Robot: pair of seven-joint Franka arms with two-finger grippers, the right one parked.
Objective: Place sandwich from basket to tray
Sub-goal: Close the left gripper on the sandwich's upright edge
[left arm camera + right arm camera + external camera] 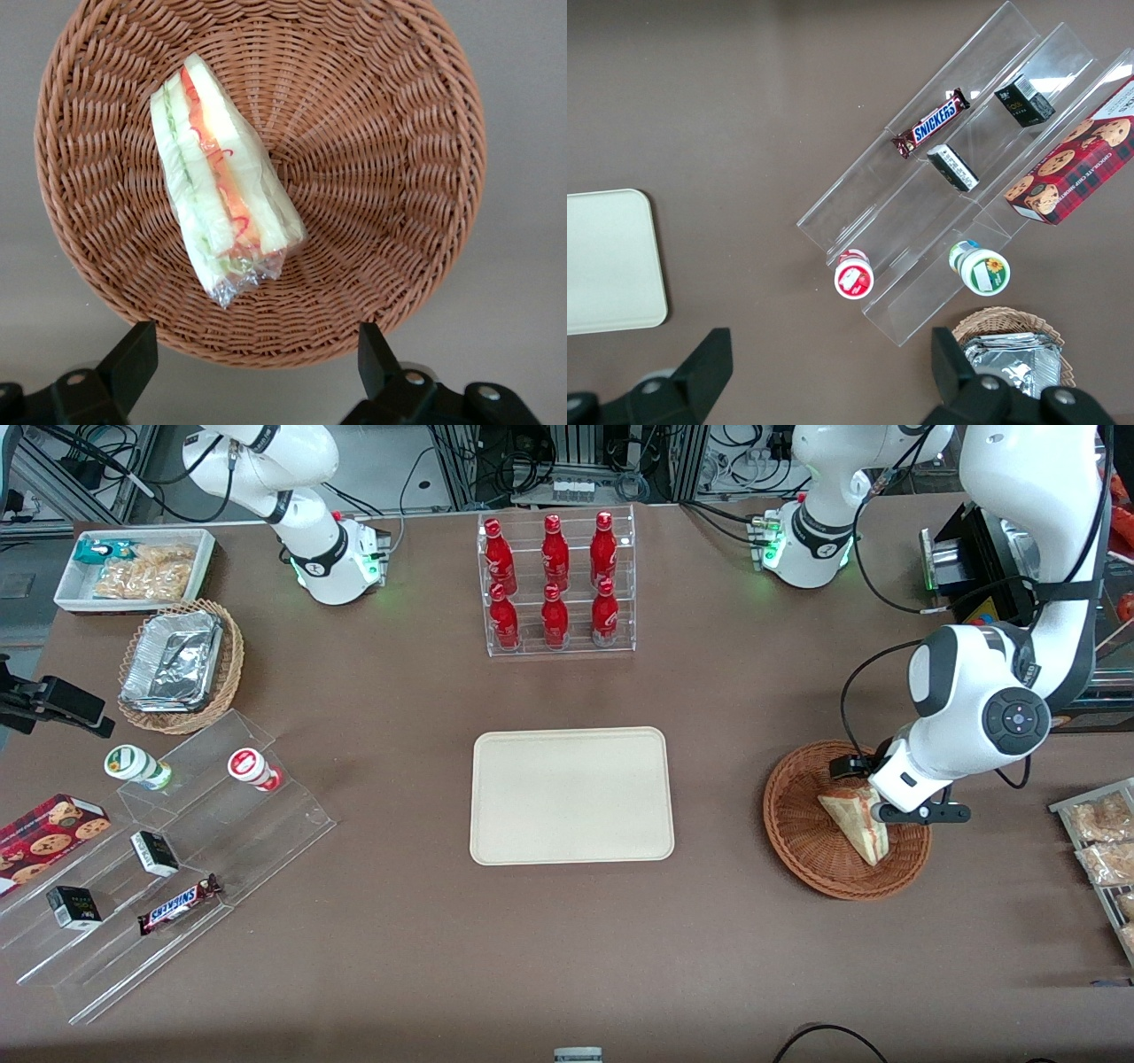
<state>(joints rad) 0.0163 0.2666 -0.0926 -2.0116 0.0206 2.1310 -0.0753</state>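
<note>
- The gripper (886, 802) hangs low over the basket (802, 841), at the right of the front view, above the part of the rim toward the working arm's end of the table.
- Its jaws stand spread wide, nothing between them; in the left wrist view both dark fingertips (133, 359) show apart, with bare table and basket rim in the gap.
- The sandwich (221, 181) lies inside the basket (399, 177), wrapped in clear film, resting on the woven floor and leaning against the sloping wall.
- In the front view the sandwich (855, 819) sits right of the basket's centre, touching or almost under the wrist; the arm hides part of it.
- Here is the relation that counts: from the wrist camera the wedge sits clear of the line between the fingertips, farther into the basket, not yet between the jaws.
- Its long axis runs slanted across that view, with the red and green cut edge facing the camera, so it is neither square to the jaws nor in line with them.
- My read: the grasp needs the hand brought over the wedge and likely turned, so the fingers close across the two bread faces.
- The tray (571, 794) lies centre frame in the front view, well apart from the basket, toward the parked arm's end.
- Nothing has been lifted yet; the pick is ahead.
</note>
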